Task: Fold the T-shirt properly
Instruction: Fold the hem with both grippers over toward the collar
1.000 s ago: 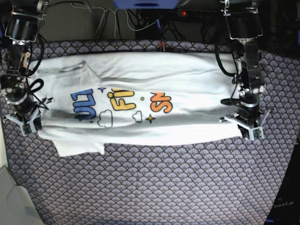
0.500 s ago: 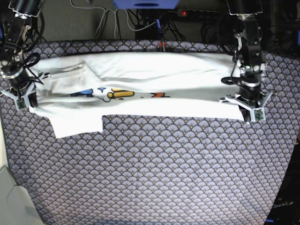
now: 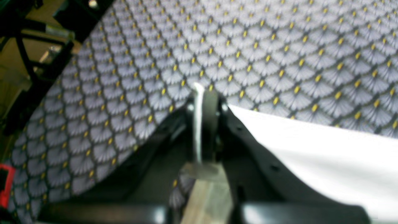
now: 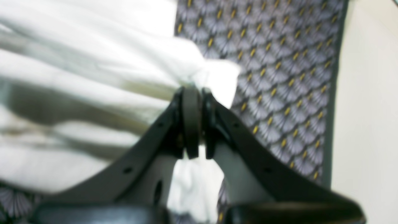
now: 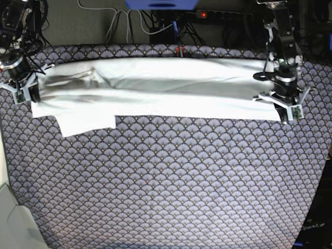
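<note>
The white T-shirt (image 5: 155, 88) lies as a long band across the back of the table, folded over lengthwise so only plain white shows. The print is hidden. One sleeve (image 5: 88, 124) sticks out toward the front at the left. My left gripper (image 5: 284, 111) is at the shirt's right front corner, shut on the cloth edge; in the left wrist view (image 3: 203, 102) the shirt (image 3: 311, 149) runs off from its closed tips. My right gripper (image 5: 26, 96) is at the left end, shut on bunched shirt cloth (image 4: 93, 62), which the right wrist view shows pinched at the tips (image 4: 192, 91).
A grey fan-patterned cloth (image 5: 171, 181) covers the table. Cables and a power strip (image 5: 207, 15) run along the back edge. The table's left edge meets pale floor (image 4: 367, 109) (image 5: 10, 218). Dark frame parts (image 3: 37, 46) stand past the far right edge.
Both grippers have moved toward the back of the table with the shirt's front edge. The shirt folded over itself and the coloured print is now covered.
</note>
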Motion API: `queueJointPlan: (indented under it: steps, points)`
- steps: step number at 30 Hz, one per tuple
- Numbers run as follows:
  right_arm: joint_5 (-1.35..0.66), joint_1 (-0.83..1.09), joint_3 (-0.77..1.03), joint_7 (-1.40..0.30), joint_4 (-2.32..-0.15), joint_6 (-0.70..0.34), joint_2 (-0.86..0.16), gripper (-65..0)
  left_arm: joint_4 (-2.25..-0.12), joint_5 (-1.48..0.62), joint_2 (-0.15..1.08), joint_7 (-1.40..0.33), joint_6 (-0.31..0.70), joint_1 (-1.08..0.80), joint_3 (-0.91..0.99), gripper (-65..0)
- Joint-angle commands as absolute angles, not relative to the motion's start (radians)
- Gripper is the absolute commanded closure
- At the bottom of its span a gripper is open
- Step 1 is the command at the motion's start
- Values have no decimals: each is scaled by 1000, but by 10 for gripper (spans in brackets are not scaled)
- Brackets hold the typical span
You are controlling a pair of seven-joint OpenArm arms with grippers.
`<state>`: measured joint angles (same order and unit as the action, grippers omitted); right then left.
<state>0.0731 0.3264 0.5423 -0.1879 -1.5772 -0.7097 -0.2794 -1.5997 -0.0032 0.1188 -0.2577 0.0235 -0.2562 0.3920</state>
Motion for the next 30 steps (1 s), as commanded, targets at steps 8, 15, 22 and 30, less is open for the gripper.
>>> queueJointPlan:
  steps: [8, 15, 22, 30]
  points:
    - [62, 357, 550, -163, -1592, -698, -297, 0, -1612, -1, 134, -232, 12, -314, 398, -6]
    - [65, 371, 547, -170, -1586, -698, -295, 0, -1567, -1, 150, -232, 12, -312, 397, -8]
    - [68, 386, 550, -171, -1586, -698, -297, 0, -1518, -1, 156, -232, 12, -305, 397, -29]
    - [68, 404, 549, -171, -1586, -698, -300, -244, -1518, -1, 151, -232, 12, -305, 395, -295]
